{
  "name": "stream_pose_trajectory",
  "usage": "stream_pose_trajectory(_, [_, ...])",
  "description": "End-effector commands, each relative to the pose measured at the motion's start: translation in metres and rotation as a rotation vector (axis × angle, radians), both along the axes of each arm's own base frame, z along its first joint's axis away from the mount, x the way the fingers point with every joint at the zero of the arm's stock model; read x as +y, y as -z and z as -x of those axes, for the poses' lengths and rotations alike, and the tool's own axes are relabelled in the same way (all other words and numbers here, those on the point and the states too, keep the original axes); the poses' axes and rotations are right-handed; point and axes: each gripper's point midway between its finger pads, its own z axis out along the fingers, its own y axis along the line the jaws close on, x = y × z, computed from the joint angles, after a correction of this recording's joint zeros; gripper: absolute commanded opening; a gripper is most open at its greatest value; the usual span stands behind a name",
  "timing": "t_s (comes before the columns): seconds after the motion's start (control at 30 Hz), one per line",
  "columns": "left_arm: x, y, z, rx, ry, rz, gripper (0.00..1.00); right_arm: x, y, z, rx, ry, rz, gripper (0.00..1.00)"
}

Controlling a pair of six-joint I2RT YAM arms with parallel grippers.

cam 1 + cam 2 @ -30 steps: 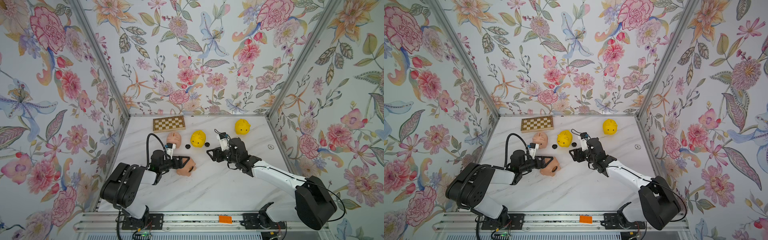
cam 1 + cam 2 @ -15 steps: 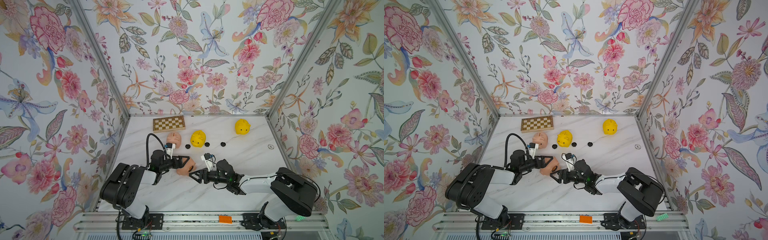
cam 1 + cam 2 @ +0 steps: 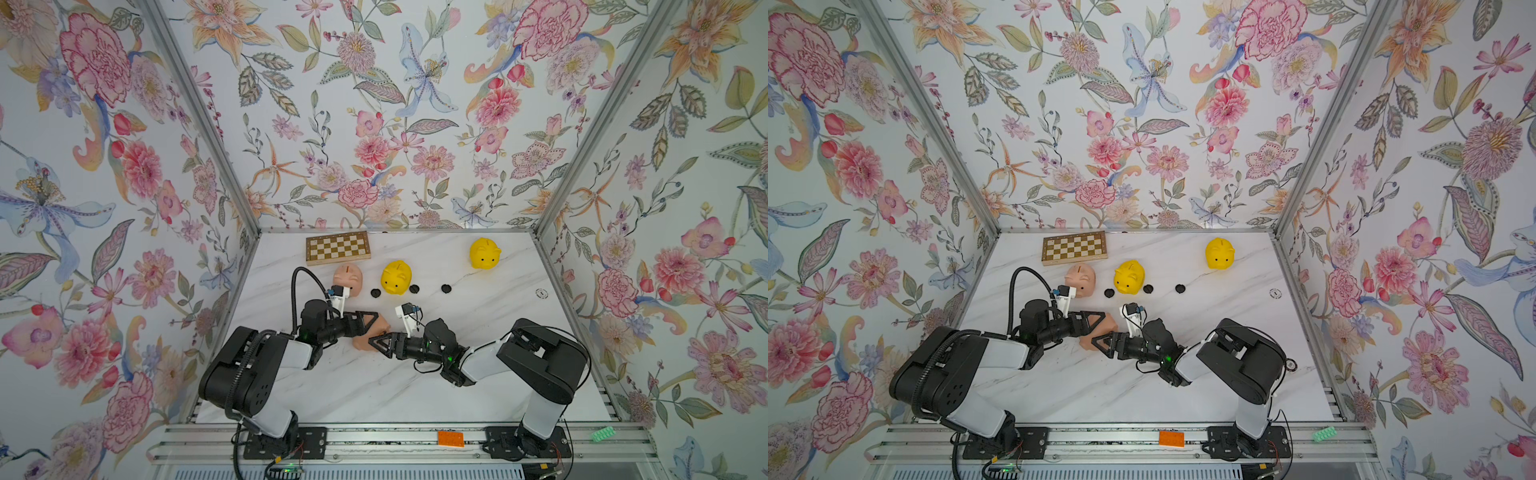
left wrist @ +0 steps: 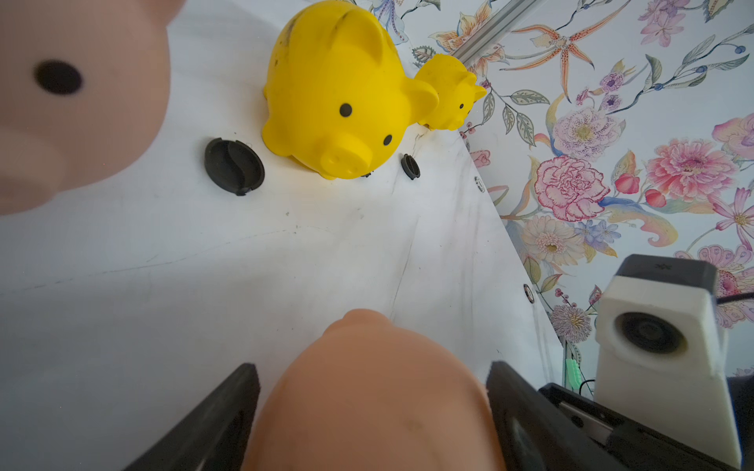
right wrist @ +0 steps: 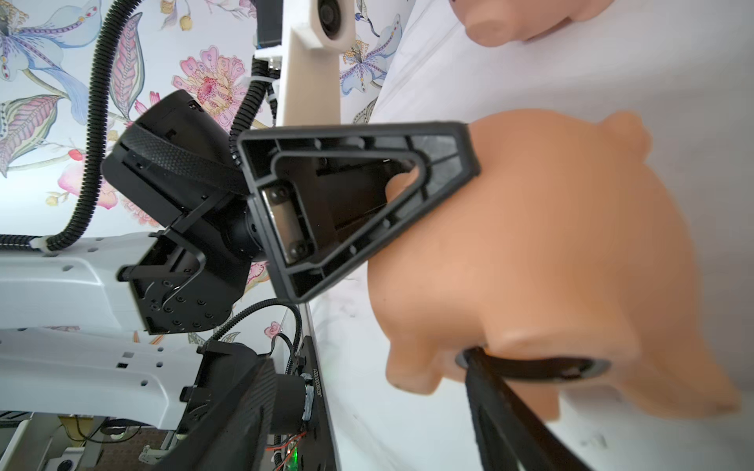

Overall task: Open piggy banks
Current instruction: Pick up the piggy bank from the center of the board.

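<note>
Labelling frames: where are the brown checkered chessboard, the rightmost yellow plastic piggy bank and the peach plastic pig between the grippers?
Chessboard (image 3: 338, 247): in a top view, centre squares.
Yellow piggy bank (image 3: 483, 250): in a top view, its back.
Peach pig (image 4: 375, 399): left wrist view, its body.

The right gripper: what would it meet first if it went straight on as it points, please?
The peach-pink piggy bank in the left gripper; the right gripper seems nearly at its black plug.

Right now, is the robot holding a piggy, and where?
The left tool grips the peach-pink piggy bank by its body's sides; the right tool just touches its black plug.
</note>
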Motion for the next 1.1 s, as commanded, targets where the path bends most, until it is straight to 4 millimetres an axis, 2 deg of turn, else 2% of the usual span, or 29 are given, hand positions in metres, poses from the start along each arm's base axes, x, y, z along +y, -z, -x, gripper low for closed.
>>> stream_pose_trajectory(0.0, [0.022, 0.062, 0.028, 0.223, -0.044, -0.117, 0.90, 0.004, -0.003, -0.010, -0.014, 0.029, -0.031, 0.75])
stream_pose_trajectory(0.27, [0.022, 0.059, 0.028, 0.215, -0.044, -0.109, 0.90, 0.012, 0.010, -0.024, 0.026, 0.039, -0.043, 0.75])
stream_pose_trajectory(0.37, [0.023, 0.056, 0.026, 0.210, -0.050, -0.105, 0.95, 0.013, 0.015, -0.028, 0.036, 0.053, -0.038, 0.75])
stream_pose_trajectory(0.43, [0.026, 0.055, 0.024, 0.213, -0.064, -0.103, 0.99, 0.011, 0.019, -0.031, 0.040, 0.070, -0.030, 0.75])
stream_pose_trajectory(0.67, [0.043, 0.044, 0.014, 0.222, -0.124, -0.048, 0.99, 0.007, 0.031, -0.029, 0.059, 0.071, -0.021, 0.75])
stream_pose_trajectory(0.7, [0.045, 0.036, 0.012, 0.203, -0.128, -0.037, 0.99, 0.006, 0.032, -0.029, 0.064, 0.070, -0.022, 0.75])
stream_pose_trajectory(0.9, [0.057, 0.022, 0.007, 0.191, -0.163, 0.003, 0.99, 0.007, 0.036, -0.030, 0.077, 0.065, -0.038, 0.75])
stream_pose_trajectory(1.07, [0.062, 0.012, 0.008, 0.175, -0.172, 0.014, 0.99, 0.011, 0.030, -0.028, 0.058, 0.042, -0.050, 0.75])
